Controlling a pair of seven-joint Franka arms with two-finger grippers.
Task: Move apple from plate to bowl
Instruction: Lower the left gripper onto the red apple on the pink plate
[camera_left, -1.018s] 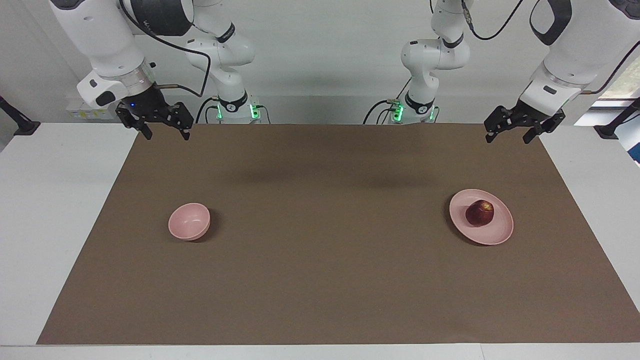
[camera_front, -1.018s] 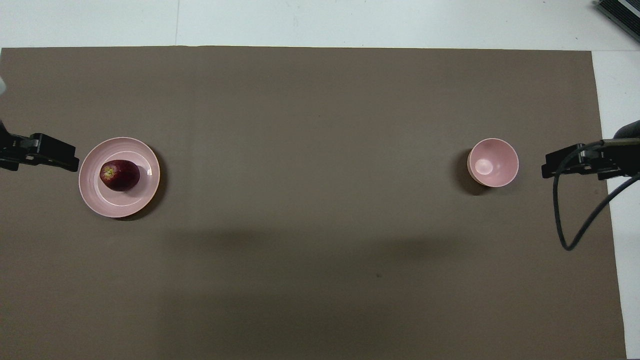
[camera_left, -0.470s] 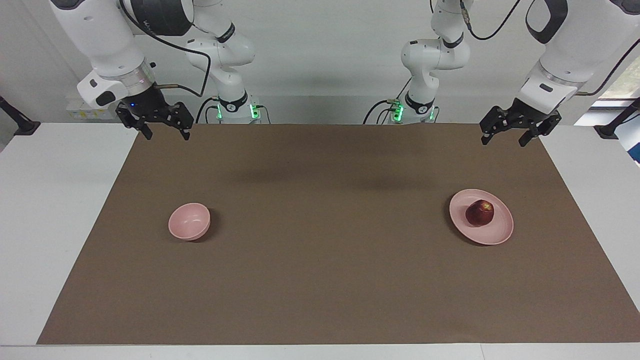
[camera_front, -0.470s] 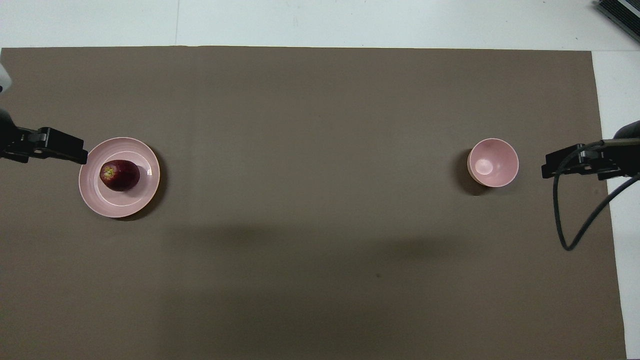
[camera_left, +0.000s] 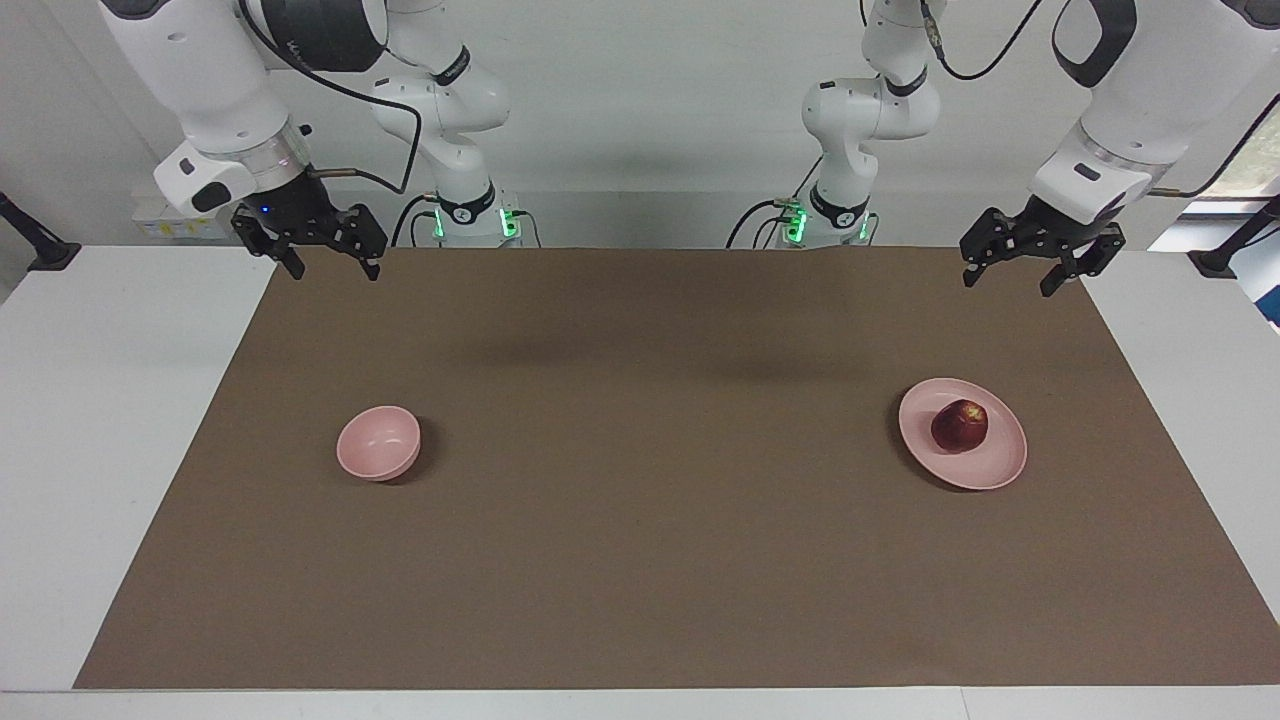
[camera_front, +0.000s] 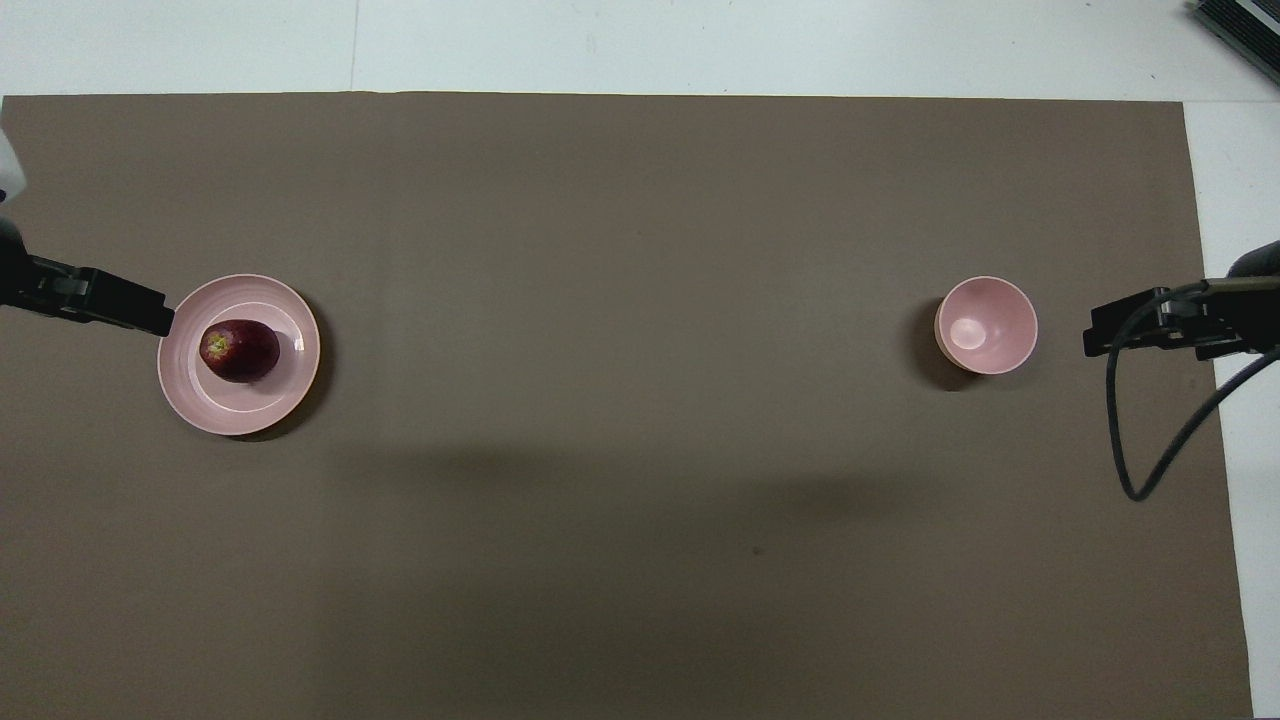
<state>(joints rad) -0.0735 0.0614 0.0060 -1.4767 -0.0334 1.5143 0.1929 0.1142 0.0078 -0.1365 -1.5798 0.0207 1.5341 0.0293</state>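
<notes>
The left gripper (camera_left: 1018, 276), fingers spread and empty, is shifted slightly toward the plate (camera_left: 1000, 465) since a second ago; the apple (camera_left: 960, 425) is unmoved.

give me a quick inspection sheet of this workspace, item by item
surface: brown mat on a white table
job's things: apple on the plate, toward the left arm's end; bowl empty, toward the right arm's end
clutter: nothing seen
grippers: left gripper open, raised over the mat's edge nearest the robots; right gripper open, raised over the mat's corner, waiting
cables: black cable hanging from the right arm
surroundings: white wall
</notes>
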